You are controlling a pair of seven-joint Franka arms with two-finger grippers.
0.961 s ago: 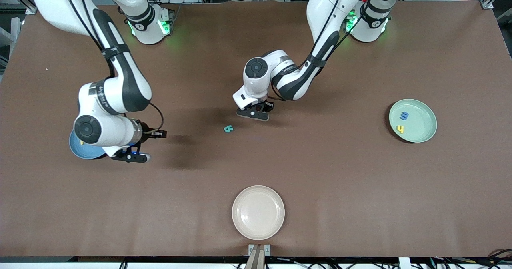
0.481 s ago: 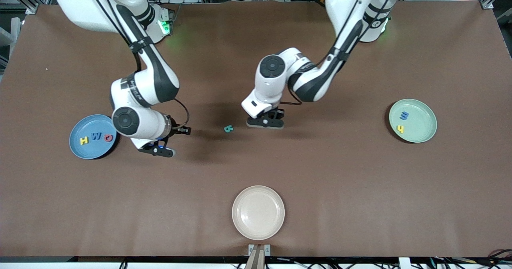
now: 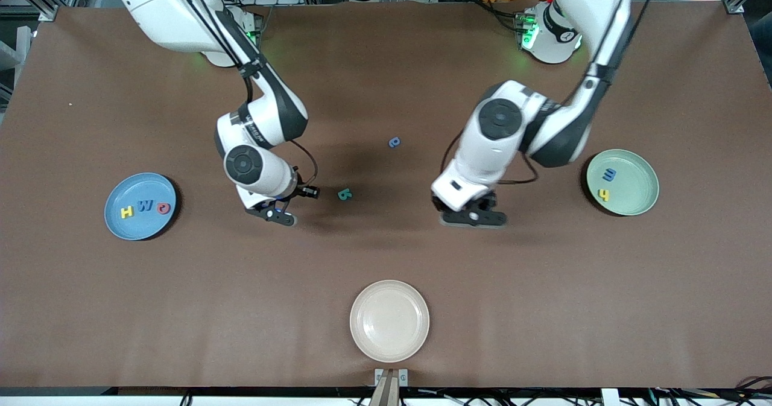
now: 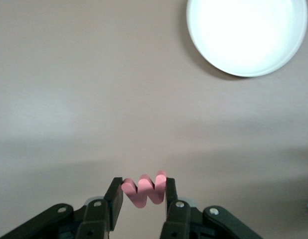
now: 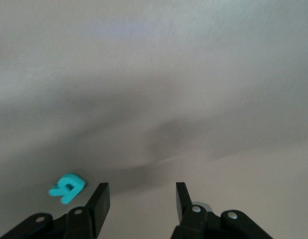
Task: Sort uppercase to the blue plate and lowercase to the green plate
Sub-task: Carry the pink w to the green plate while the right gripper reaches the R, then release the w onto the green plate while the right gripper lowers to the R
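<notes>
My left gripper (image 4: 143, 183) is shut on the red lowercase w (image 4: 145, 193) and hangs over bare table (image 3: 473, 218) between the teal R (image 3: 344, 194) and the green plate (image 3: 638, 190). That plate holds a blue m (image 3: 610, 175) and a yellow h (image 3: 603, 195). My right gripper (image 3: 274, 215) is open and empty, low over the table beside the teal R (image 5: 68, 188), toward the right arm's end. The blue plate (image 3: 137, 187) holds a yellow H (image 3: 126, 212), a blue W (image 3: 145, 206) and a red Q (image 3: 163, 207). A blue a (image 3: 394, 142) lies farther from the front camera than the R.
A cream-white plate (image 3: 389, 320) with nothing on it sits near the table's front edge, at mid-width; it also shows in the left wrist view (image 4: 246, 35). The rest of the brown table (image 3: 543, 309) is bare.
My right gripper left the blue plate and came over beside the teal R. My left gripper carried the red w from mid-table toward the green plate, which uncovered the blue a.
</notes>
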